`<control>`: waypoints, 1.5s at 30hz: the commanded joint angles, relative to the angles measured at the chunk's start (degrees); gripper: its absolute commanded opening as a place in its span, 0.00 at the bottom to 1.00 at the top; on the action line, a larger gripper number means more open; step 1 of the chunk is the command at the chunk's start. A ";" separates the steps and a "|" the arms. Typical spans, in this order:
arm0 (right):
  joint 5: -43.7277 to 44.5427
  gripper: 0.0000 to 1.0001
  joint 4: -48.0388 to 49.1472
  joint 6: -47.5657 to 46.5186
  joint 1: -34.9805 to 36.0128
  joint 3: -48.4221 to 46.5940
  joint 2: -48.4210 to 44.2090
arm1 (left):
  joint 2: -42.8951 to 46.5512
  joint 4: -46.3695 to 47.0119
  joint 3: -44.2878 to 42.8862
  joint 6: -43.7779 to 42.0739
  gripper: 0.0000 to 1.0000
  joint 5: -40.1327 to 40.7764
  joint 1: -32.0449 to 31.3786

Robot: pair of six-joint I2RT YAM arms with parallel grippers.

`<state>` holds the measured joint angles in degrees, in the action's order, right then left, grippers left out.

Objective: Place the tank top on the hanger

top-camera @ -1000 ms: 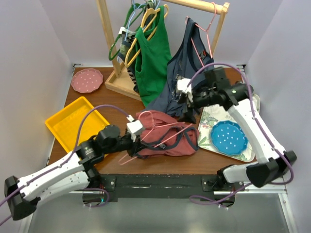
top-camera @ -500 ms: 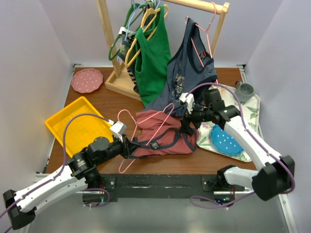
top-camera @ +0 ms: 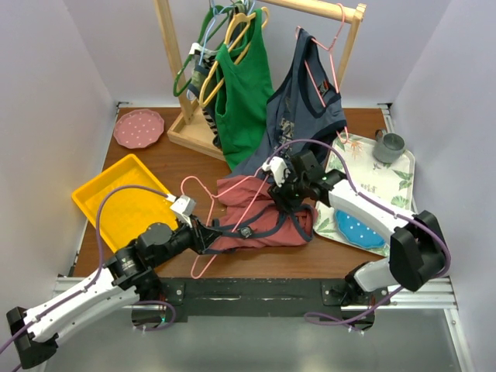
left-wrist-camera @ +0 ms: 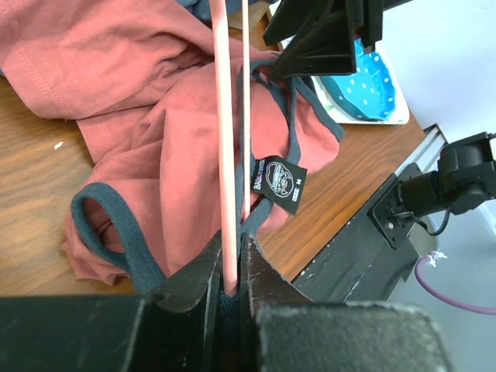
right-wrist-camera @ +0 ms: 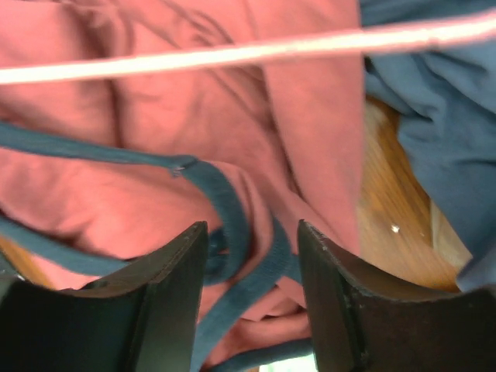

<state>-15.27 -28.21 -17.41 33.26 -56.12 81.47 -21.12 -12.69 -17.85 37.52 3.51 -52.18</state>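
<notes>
Our left gripper (left-wrist-camera: 231,249) is clamped on the hanger (left-wrist-camera: 224,139). The right gripper (right-wrist-camera: 252,234) straddles the tank top (right-wrist-camera: 116,194) edge, jaws apart. We could pinch extra folds there, bunching it.

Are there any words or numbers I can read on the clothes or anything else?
On the black tag of the red tank top: white lettering, only partly readable, a word starting "BAS" and a size "M".
On the navy tank top: a print, too blurred to read.
No other writing shows.

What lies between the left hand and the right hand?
The crumpled tank top, the pink hanger running across it; top external view shows it.
</notes>
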 commanded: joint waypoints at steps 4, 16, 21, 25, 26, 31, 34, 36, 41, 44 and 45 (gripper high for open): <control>4.37 0.16 -1.05 -0.43 0.67 -2.33 0.97 | 0.47 3.55 0.44 0.72 0.00 1.06 0.15; 10.95 0.00 -6.51 1.32 -0.90 -13.31 -4.05 | 6.44 5.74 0.71 -5.26 0.00 -7.80 0.15; 14.56 0.00 -7.21 2.12 -2.05 -18.49 -2.72 | 6.37 4.17 -1.13 -5.96 0.00 -8.52 0.15; 16.14 0.00 -7.91 2.38 -3.28 -22.27 -1.49 | 4.08 2.23 -2.63 -6.32 0.00 -7.47 0.15; 16.23 0.00 -8.26 2.38 -3.55 -23.59 -1.40 | 3.55 1.53 -3.42 -6.32 0.00 -6.94 0.15; 16.76 0.00 -8.36 1.33 -5.22 -25.71 -1.49 | 0.21 -2.16 -6.32 -8.50 0.00 -5.09 0.15; 15.71 0.00 -9.14 0.71 -5.39 -27.11 -1.58 | -2.16 -3.92 -8.34 -10.52 0.00 -5.09 0.15; 15.36 0.00 -9.32 0.62 -5.39 -27.38 -1.41 | -4.70 -5.32 -10.10 -11.76 0.00 -5.53 0.15; 15.35 0.00 -9.85 0.27 -5.39 -29.13 -0.70 | -10.77 -6.39 -13.18 -15.10 0.00 -8.33 0.15; 11.24 0.00 -11.86 -1.04 -5.31 -30.36 -0.61 | -13.40 -6.91 -14.49 -15.81 0.00 -7.47 0.15; 9.40 0.00 -12.48 -1.83 -5.39 -30.54 -0.79 | -14.11 -6.82 -14.93 -16.24 0.00 -7.03 0.15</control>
<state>-2.87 -40.21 -16.43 28.80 -82.63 80.75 -32.73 -17.65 -29.41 24.40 -2.79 -52.14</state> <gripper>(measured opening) 0.014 0.114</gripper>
